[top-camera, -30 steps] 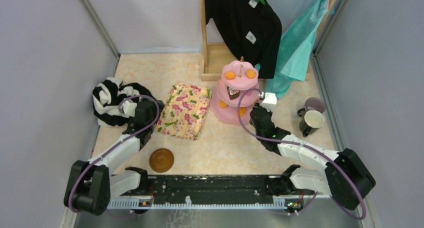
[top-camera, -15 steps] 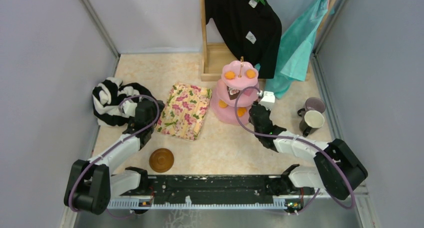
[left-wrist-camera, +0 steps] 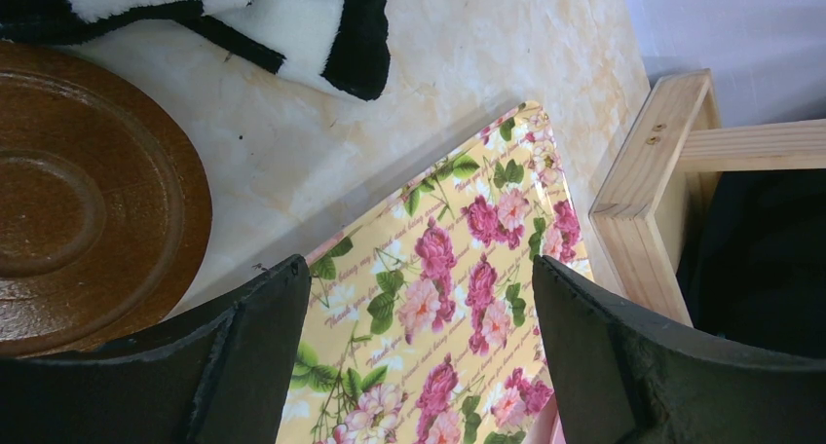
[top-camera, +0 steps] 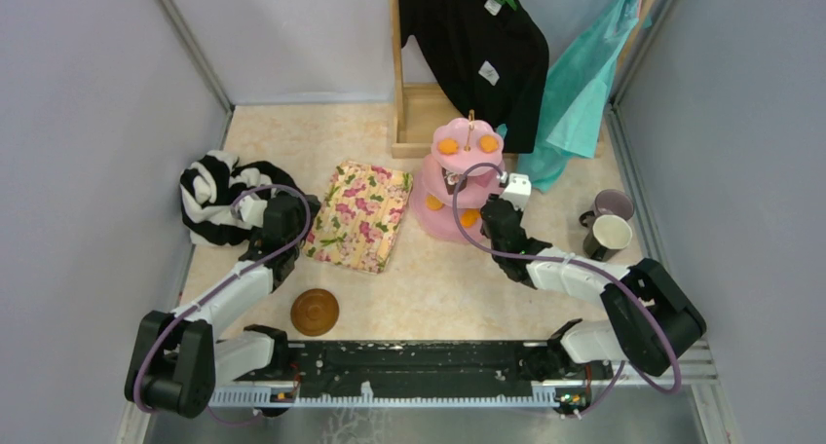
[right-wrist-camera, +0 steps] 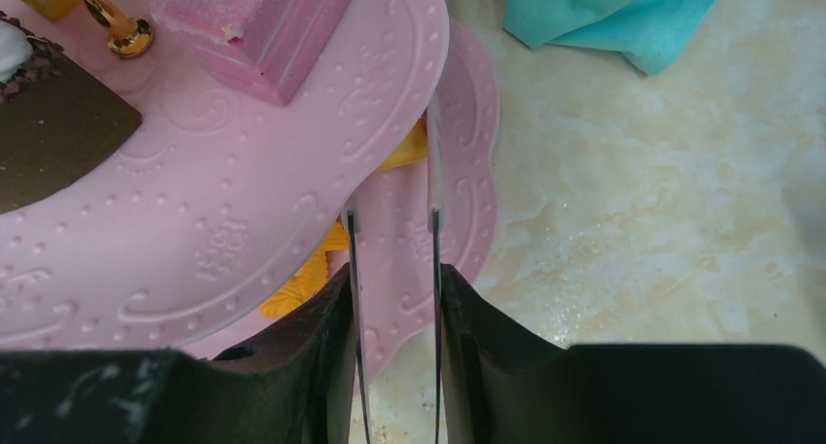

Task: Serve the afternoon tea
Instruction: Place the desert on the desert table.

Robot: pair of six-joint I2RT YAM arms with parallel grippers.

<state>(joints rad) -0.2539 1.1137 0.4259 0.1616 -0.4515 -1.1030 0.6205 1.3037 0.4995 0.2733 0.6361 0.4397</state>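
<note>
The pink three-tier cake stand (top-camera: 440,220) stands at centre back with orange pastries (top-camera: 447,146) on its top tier. A brown pastry (right-wrist-camera: 49,132) and a pink one (right-wrist-camera: 253,20) lie on the middle tier (right-wrist-camera: 244,201), and a yellow pastry (right-wrist-camera: 302,283) on the bottom tier. My right gripper (top-camera: 497,210) (right-wrist-camera: 394,278) is shut on thin metal tongs (right-wrist-camera: 434,191), whose tips reach the middle tier's rim. My left gripper (top-camera: 282,210) (left-wrist-camera: 419,269) hangs open over the floral cloth (left-wrist-camera: 458,298), with a brown saucer (left-wrist-camera: 78,201) nearer to my base. The lilac mug (top-camera: 613,205) and cream mug (top-camera: 609,235) stand at the right.
The brown saucer (top-camera: 315,312) lies near the front left. The striped garment (top-camera: 219,196) is heaped at the left. A wooden rack (top-camera: 414,113) with a black shirt (top-camera: 477,45) stands behind the cake stand, with a teal cloth (top-camera: 575,93) hanging to its right. Grey walls close in on both sides.
My right arm has shifted a little, bringing the tongs slightly lower. The left arm has not moved.
</note>
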